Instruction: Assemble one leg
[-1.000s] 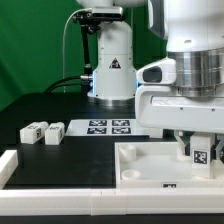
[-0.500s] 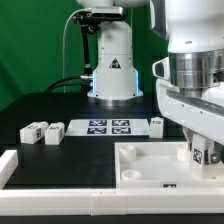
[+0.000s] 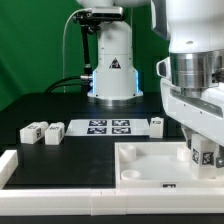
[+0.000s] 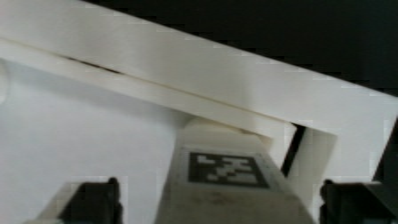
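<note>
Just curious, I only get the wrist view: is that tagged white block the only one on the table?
Observer: No. The exterior view shows three more. There are two legs side by side at its left.
Operator: And the third?
Observer: The third leg sits at the right end of the marker board.
Operator: Where does mine stand?
Observer: Your leg stands at the right end of the white panel, as the exterior view shows it.

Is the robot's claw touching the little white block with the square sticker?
Apart. In the wrist view, the gripper has its fingers standing wide of the leg, with a gap showing on both sides.
</note>
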Robot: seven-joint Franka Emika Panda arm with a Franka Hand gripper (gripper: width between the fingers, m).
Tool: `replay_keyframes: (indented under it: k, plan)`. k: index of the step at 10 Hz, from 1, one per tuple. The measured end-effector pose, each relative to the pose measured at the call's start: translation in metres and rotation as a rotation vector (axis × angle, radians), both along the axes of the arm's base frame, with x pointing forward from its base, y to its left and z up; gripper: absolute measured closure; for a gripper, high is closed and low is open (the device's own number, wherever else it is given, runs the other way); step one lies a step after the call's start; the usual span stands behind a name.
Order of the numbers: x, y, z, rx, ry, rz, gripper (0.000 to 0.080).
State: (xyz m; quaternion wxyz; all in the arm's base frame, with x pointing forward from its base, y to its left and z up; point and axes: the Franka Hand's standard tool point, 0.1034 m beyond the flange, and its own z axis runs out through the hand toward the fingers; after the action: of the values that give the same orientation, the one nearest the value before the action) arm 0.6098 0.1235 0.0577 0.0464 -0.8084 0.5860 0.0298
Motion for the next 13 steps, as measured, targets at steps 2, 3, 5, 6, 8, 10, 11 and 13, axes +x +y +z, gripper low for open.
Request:
replay_keyframes:
  k: [2,3,5,6,8,10,11,13]
  plan:
    - [-0.0004,0.0002,-0.0003,-0.003,-0.027,0.243,0.0162]
    - [-0.0008,0.0013,-0.0005,-0.003,-0.036,0.334,0.0153]
    - [-0.0014,0.0040,-0.0006,-0.006,-0.062,0.575,0.0153]
    - [-0.0014,0.0038,-0.0005,-0.006,-0.076,0.711,0.0150]
    - [-0.0010,0.0035,-0.0003,-0.010,-0.097,0.907,0.0150]
    - [0.0000,0.0020,-0.0001,-0.029,-0.119,1.155,0.0150]
    - [0.0001,0.0015,-0.0001,-0.029,-0.122,1.187,0.0150]
    - [0.0001,0.0014,-0.0001,-0.029,-0.122,1.187,0.0238]
